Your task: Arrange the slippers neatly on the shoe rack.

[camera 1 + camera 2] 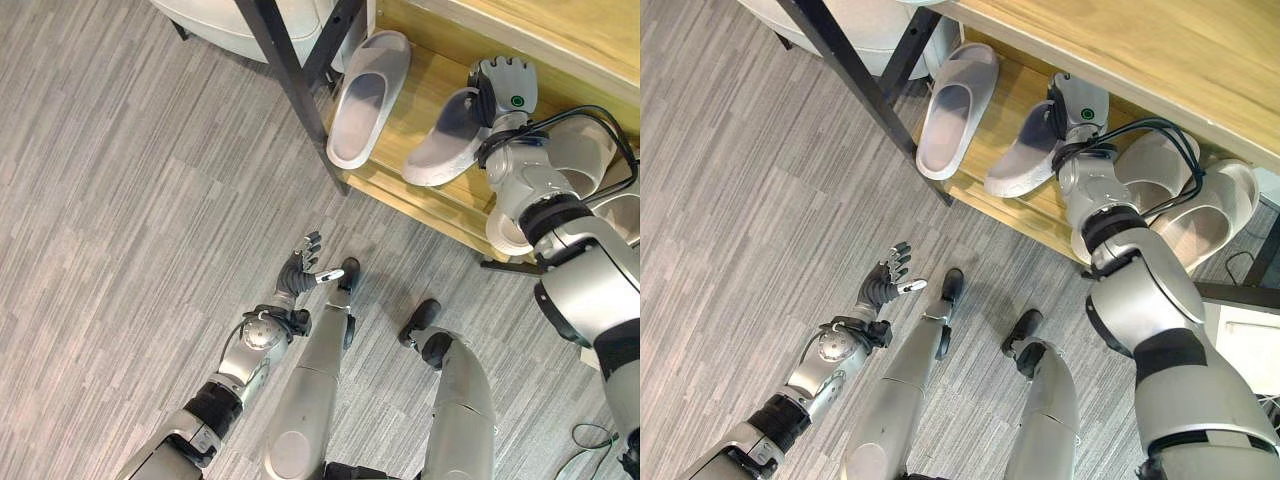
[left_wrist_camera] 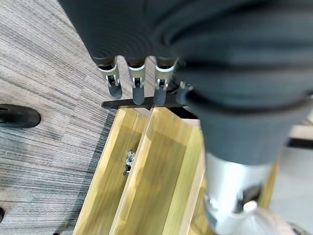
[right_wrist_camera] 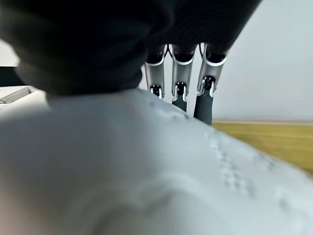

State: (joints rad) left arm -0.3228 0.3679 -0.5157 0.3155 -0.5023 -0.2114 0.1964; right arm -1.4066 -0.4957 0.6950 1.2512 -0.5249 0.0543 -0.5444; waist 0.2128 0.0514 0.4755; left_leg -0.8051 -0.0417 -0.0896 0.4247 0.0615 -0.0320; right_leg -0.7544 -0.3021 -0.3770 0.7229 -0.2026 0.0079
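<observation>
Tilting on the shoe rack (image 1: 440, 195), pale grey slipper (image 1: 440, 145) under right hand (image 1: 503, 88)

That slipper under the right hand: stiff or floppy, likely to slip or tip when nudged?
The slipper looks thick and moulded, so probably keeps its shape and feels light. It sits tilted on the shelf, heel near the front edge, so a push from the right hand may tip it. The smooth wood may let it slide.

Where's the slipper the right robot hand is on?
In the left eye view, the slipper lies tilted on the shoe rack's lower shelf, right of the flat slipper, under the right robot hand.
</observation>
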